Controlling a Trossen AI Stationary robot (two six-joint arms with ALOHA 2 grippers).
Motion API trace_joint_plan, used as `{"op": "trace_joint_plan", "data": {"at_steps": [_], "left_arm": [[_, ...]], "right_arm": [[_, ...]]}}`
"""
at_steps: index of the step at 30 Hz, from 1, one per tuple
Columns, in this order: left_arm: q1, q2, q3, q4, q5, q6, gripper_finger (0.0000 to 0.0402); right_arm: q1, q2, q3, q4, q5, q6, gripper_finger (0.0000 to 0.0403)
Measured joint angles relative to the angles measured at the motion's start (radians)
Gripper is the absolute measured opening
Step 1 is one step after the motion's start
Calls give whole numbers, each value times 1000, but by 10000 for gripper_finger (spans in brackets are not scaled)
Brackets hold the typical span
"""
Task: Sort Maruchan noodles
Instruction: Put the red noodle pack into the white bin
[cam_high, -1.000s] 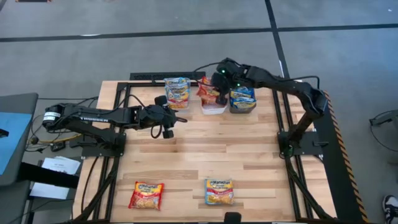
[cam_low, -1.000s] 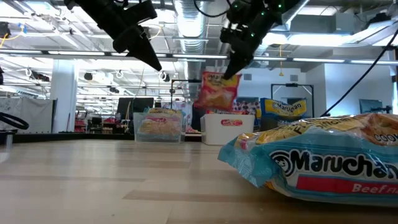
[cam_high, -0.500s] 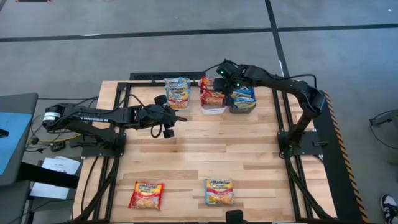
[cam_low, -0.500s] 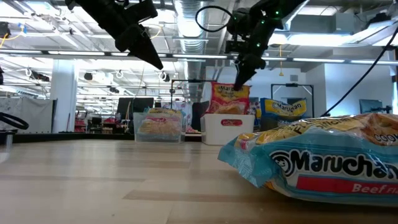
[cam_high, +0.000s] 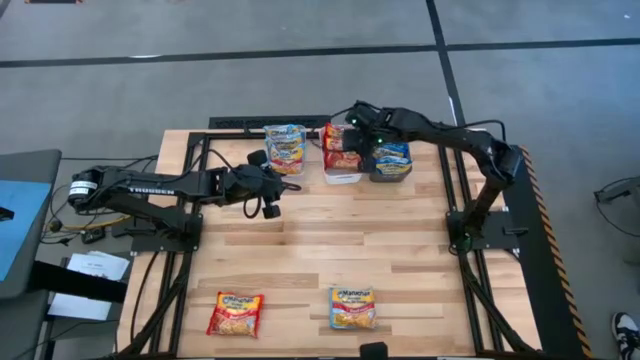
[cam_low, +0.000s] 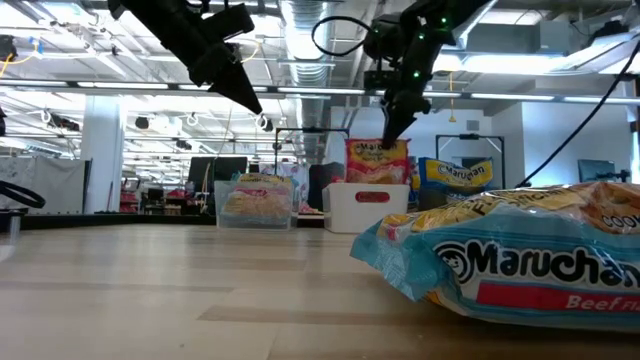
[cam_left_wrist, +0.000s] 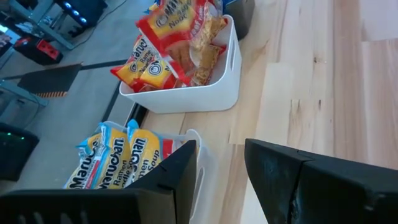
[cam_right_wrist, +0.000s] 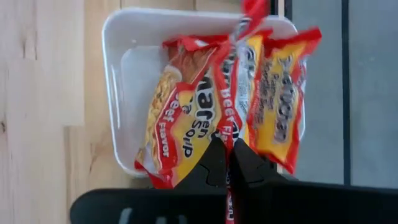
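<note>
Overhead-only: one loose table (cam_high: 400, 230) packet (cam_high: 236, 313)

Three bins stand in a row at the bench's (cam_high: 400, 240) far edge: clear bin (cam_high: 285, 150) left, white bin (cam_high: 343, 172) middle, dark bin (cam_high: 390, 160) right; two packets (cam_high: 235, 313) (cam_high: 352, 307) lie side by side near the front edge.

Grey floor (cam_high: 300, 70) crossed by dark seams — ceiling ducts (cam_low: 300, 25) and bright strip lights (cam_low: 120, 88) beyond.

Bright, even overhead light, soft shadows on the table (cam_high: 330, 240) — near packet (cam_low: 500, 255) blurred
</note>
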Motion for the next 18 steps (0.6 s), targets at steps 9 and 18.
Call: {"op": "trace_joint_plan", "data": {"at_steps": [9,18], "left_arm": [[0,0,0,1,1,-2,128],[0,0,0,-1,8,-25,128]], "right_arm": [[48,62,-2,2,-11,33,6],[52,101,-1,-2,34,78,15]]}}
